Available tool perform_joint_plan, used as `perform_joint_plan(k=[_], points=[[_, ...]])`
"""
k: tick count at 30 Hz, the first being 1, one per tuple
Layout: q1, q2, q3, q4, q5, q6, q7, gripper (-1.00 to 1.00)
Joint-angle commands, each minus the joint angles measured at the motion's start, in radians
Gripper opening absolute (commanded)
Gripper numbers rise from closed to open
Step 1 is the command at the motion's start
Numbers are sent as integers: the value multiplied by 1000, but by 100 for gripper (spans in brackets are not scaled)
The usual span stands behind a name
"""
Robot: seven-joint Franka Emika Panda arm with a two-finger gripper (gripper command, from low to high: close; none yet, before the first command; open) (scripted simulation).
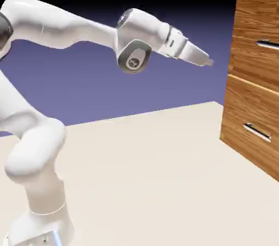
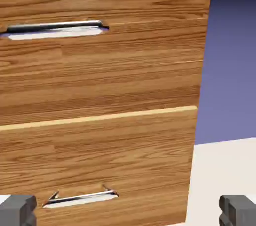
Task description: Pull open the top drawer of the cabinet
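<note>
Item: cabinet [image 1: 253, 76], tall box of warm brown wood grain, standing at the right edge of the exterior view, its right side cut off by the frame; its near vertical edge runs down to the cream table [image 1: 141, 174]. Clearance: a broad bare stretch of table fills the lower middle of that view, and a band of blue-violet backdrop separates the cabinet's front edge from the gripper [image 1: 208, 61], which hangs in the upper middle, tilted downward, pointing right, well apart from the wood. Gripper state: released, fingertips [image 2: 17, 210] spread wide at the two bottom corners of the hand view, nothing between them. Item: top drawer [image 2: 100, 60], upper of two stacked fronts, flush with the carcass, occupying the upper half of the hand view; a pale seam divides it from the lower drawer [image 2: 95, 165]. Its slim silver bar handle [image 2: 55, 28] lies horizontal at the upper left of the hand view. A like handle [image 2: 80, 198] sits low on the lower front. The cabinet's right edge in the hand view borders open backdrop.
</note>
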Motion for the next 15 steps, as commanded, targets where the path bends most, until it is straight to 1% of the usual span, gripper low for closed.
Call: perform_joint_plan(k=[1,15], points=[[-36,-1,35,24,37,2,-12,0],[-544,-9,527,360,562,24,-185,0]])
